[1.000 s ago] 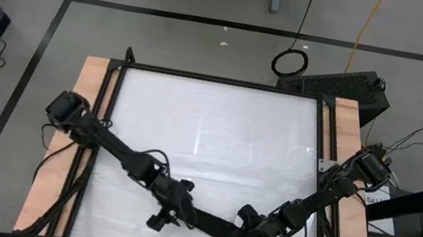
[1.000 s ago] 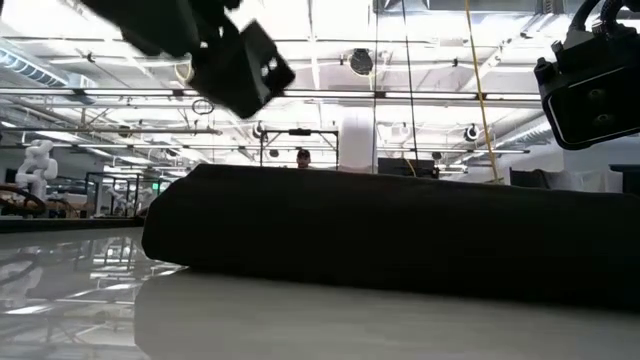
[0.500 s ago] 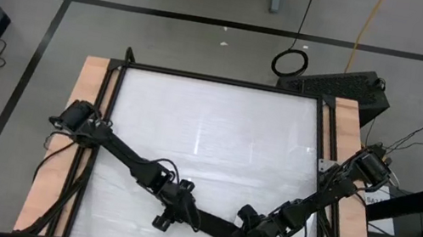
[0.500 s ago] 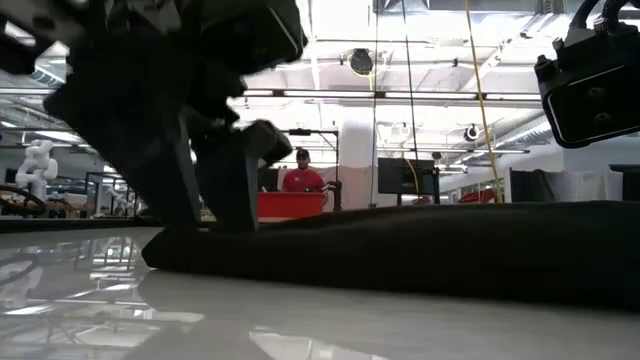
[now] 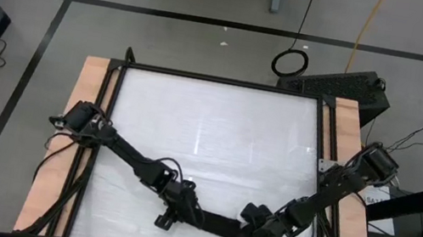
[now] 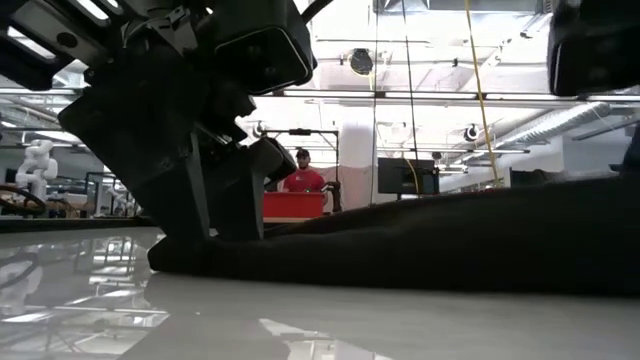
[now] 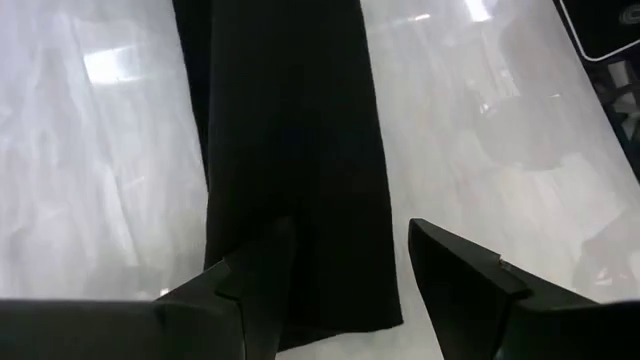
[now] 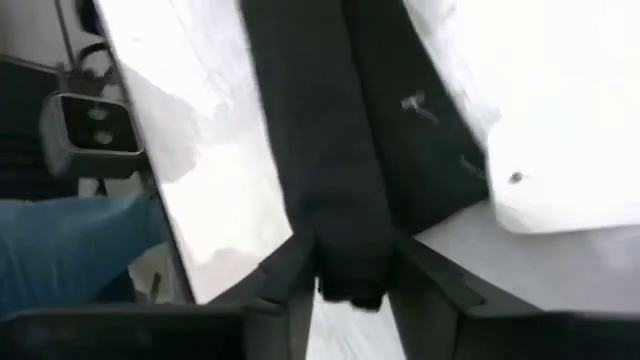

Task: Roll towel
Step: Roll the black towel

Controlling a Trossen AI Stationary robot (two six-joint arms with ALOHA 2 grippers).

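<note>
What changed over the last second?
The left gripper came down from above the plain black, thin cloth towel onto its end, fingers open, one pressing the cloth. The right gripper loosened around the other end, and that arm's wrist lifted slightly. The towel stayed a long narrow folded strip near the white table's front edge.

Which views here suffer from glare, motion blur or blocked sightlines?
High view: the table washes out to near white. Low view: ceiling lights glare and mirror on the tabletop, and the left tool looms dark over the towel. Left wrist view: bright reflections beside the towel, otherwise sharp. Right wrist view: smeared throughout, with the towel lying between the right tool fingers.
</note>
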